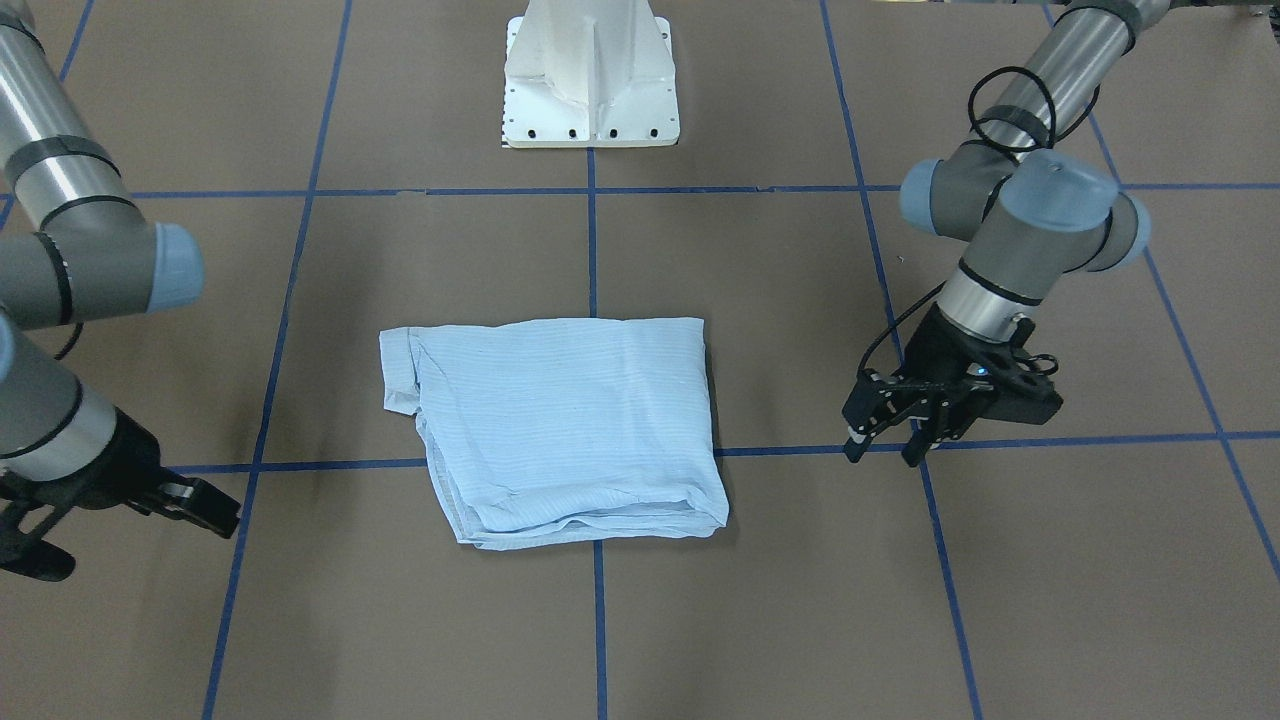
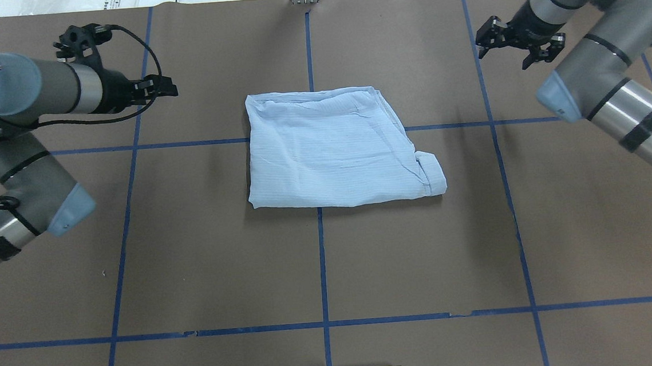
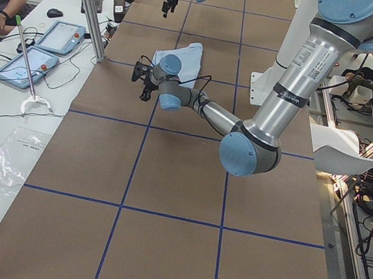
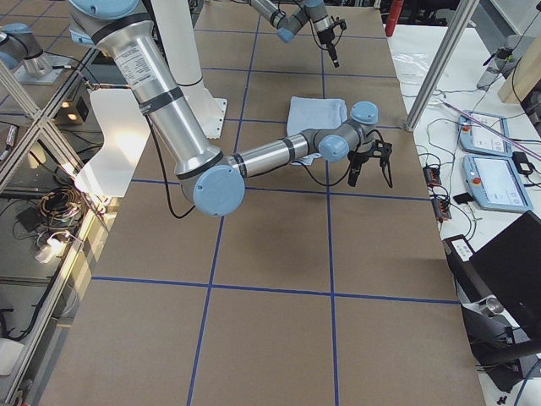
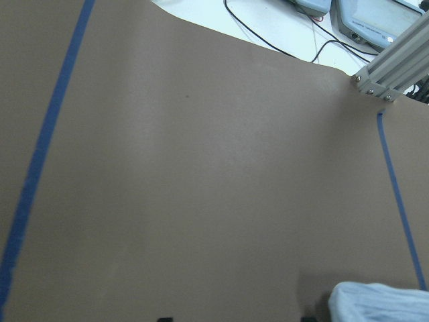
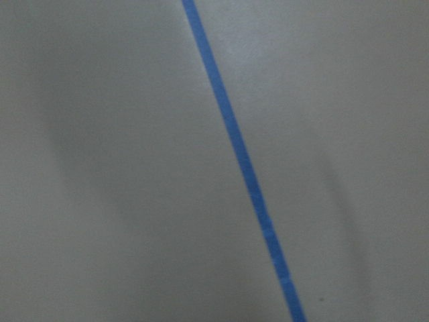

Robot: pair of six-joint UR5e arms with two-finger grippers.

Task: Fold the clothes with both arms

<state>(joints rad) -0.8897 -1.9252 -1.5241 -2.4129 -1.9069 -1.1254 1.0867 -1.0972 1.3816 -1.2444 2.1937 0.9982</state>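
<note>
The shirt (image 2: 330,154) lay in the middle of the worktop (image 2: 194,261), folded down to a rough rectangle over the crossing of the blue tape lines (image 2: 323,263), straight out from my pedestal base (image 1: 590,80). Its layers sat fairly flat. At the near right corner a rolled band (image 2: 431,173) poked out, collar or cuff I could not tell. No sleeve trailed outside the bundle, so I judged the folding as good as finished, with at most that corner left to tidy.

My left arm (image 2: 27,95) held the left jaws off the shirt's far left corner, near but not touching, released and carrying nothing. The left wrist camera caught only a scrap of blue cloth at its lower right. My right arm (image 2: 609,42) held the right jaws well out to the far right over bare worktop, likewise spread and empty. I judged that both hung aside so nothing could snag the thin fabric and undo the fold.
</note>
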